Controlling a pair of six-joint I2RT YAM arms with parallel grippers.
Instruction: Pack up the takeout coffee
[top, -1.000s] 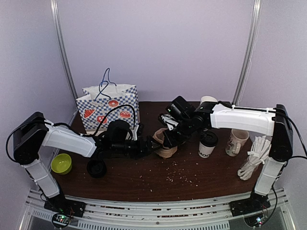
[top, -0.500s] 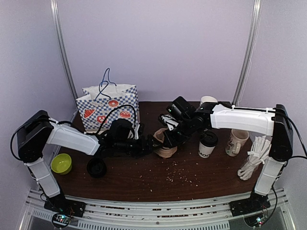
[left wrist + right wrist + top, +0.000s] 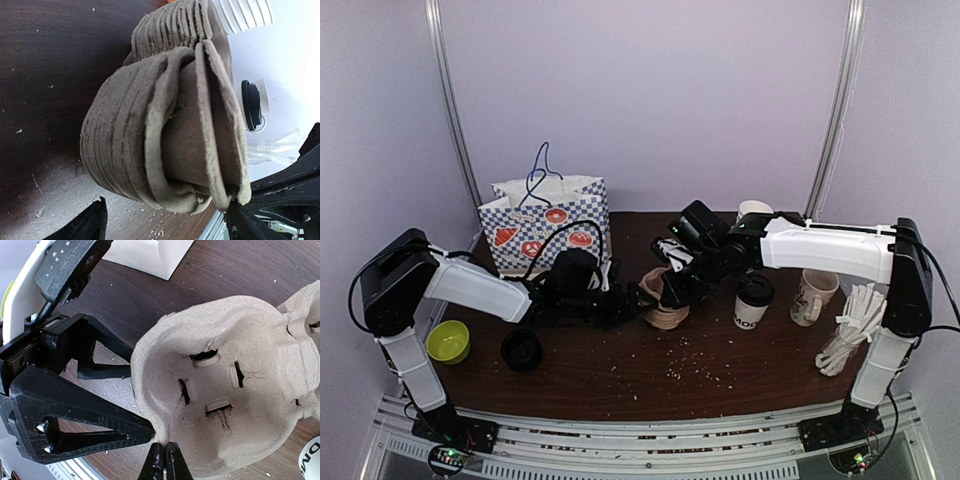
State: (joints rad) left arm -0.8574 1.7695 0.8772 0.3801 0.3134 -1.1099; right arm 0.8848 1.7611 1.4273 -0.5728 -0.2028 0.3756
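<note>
The takeout coffee (image 3: 753,300), a white-and-black paper cup with a black lid, stands right of centre; the left wrist view shows it in the background (image 3: 252,102), and its edge shows in the right wrist view (image 3: 311,460). A stack of brown pulp cup carriers (image 3: 665,305) sits mid-table. My left gripper (image 3: 628,300) is open, its fingers on either side of the stack (image 3: 165,125). My right gripper (image 3: 165,455) is shut on the rim of the top carrier (image 3: 225,390), which is tilted up from the stack.
A blue checked paper bag (image 3: 548,225) stands at the back left. A green bowl (image 3: 447,340) and a loose black lid (image 3: 522,350) lie at the front left. At the right are a cream mug (image 3: 812,297), a bundle of stirrers (image 3: 850,330) and lidless cups (image 3: 753,210).
My left arm has shifted a little and its jaws have narrowed slightly around the carrier stack. The right gripper has kept its pinch on the top carrier.
</note>
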